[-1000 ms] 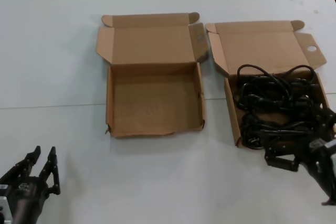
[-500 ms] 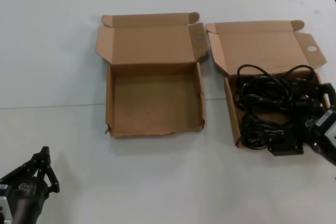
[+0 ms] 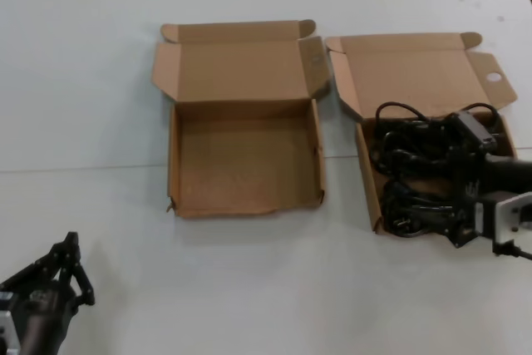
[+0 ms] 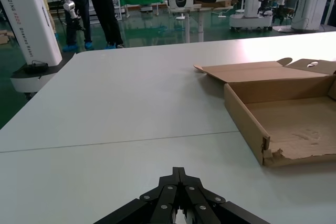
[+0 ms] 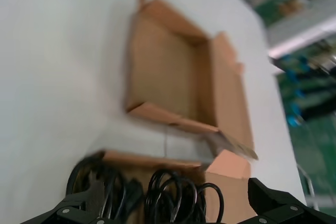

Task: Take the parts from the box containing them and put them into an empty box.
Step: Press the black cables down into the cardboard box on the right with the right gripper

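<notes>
Now right tool (image 3: 462,174) spread wide over the cables (image 3: 420,174); left tool (image 3: 71,265) pinched closed, parked low.

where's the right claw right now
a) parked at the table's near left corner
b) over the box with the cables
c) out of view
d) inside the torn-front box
b: the head view shows the right claw over the box containing them, spread wide above the black cables, while the torn-front empty box holds nothing.

Matt brown cardboard boxes (image 3: 245,155), black rubber cables (image 3: 420,180)
</notes>
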`<action>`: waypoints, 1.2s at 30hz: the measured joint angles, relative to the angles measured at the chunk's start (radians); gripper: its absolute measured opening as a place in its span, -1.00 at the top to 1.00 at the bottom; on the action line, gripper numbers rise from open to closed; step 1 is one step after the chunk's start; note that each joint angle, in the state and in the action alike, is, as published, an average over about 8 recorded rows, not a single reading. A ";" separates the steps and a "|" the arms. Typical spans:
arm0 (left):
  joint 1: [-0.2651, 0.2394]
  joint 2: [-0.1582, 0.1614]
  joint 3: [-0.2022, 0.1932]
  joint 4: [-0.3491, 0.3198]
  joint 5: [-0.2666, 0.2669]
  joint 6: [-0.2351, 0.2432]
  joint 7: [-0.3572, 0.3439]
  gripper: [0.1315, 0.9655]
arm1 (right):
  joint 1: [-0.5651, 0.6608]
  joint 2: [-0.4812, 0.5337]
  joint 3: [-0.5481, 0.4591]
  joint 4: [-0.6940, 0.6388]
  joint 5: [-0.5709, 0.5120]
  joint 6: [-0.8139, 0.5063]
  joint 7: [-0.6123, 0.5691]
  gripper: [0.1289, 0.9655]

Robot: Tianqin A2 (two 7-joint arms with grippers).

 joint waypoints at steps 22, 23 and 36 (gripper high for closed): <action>0.000 0.000 0.000 0.000 0.000 0.000 0.000 0.94 | -0.299 -0.410 0.848 -0.037 -0.768 -0.711 0.000 -1.00; 0.000 0.000 0.000 0.000 0.000 0.000 0.000 0.94 | -0.306 -0.427 0.876 -0.034 -0.787 -0.732 0.000 -1.00; 0.000 0.000 0.000 0.000 0.000 0.000 0.000 0.94 | -0.343 -0.554 1.059 -0.010 -0.885 -0.906 0.000 -1.00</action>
